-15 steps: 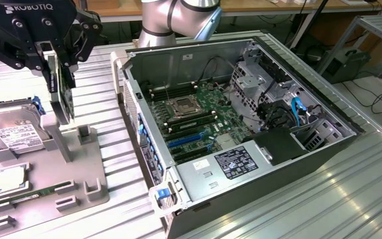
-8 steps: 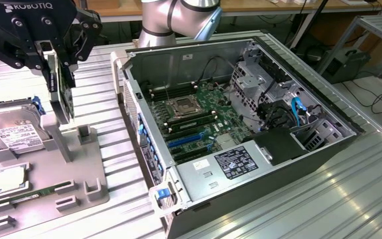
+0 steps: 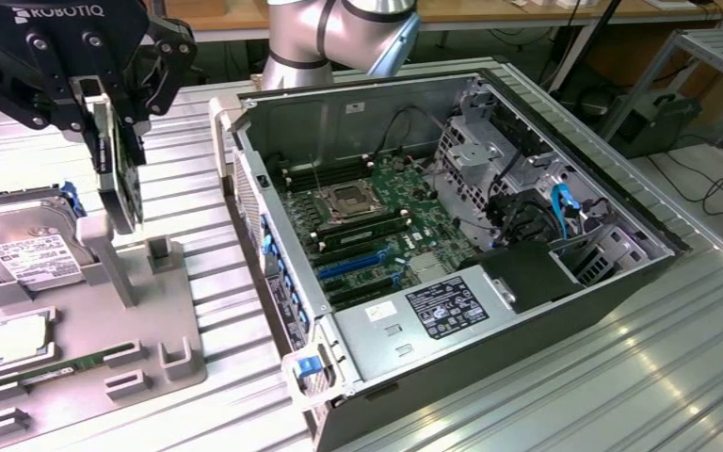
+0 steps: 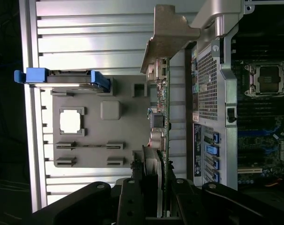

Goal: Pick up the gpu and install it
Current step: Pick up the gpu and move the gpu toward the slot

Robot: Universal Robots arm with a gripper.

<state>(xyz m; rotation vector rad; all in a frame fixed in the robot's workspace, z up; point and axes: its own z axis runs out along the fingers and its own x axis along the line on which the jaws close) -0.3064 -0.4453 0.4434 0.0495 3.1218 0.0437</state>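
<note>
**Visitor:** So, where is the gpu (image 3: 120, 179) at this moment?

**Me:** Between my fingers (image 3: 161, 66). They are drawn in narrow and clamped on one end of the card, one on each flat face. It hangs from them on edge, upright.

**Visitor:** Above what?

**Me:** Above the grey tray (image 3: 136, 315), on the tray's side nearer the computer case (image 3: 336, 118). The card's lower end is right by an upright post (image 3: 113, 273) of the tray. I cannot tell whether they touch. In the wrist view I look along the card's thin green edge to its pale metal bracket (image 4: 165, 37), at the end away from my grip.

**Visitor:** What else sits in that tray?

**Me:** A hard drive (image 3: 29, 250) with blue rails, on the exterior view's left of the card. There is also a square processor chip (image 3: 20, 339) and a narrow green memory stick (image 3: 67, 369) standing on its long edge.

**Visitor:** And the case?

**Me:** It lies on its side on the ribbed metal tabletop (image 3: 638, 367), its open side facing up, just beside the tray. Inside it I see the motherboard (image 3: 380, 212) with blue slots (image 3: 355, 268), well apart from the card I hold.
</note>
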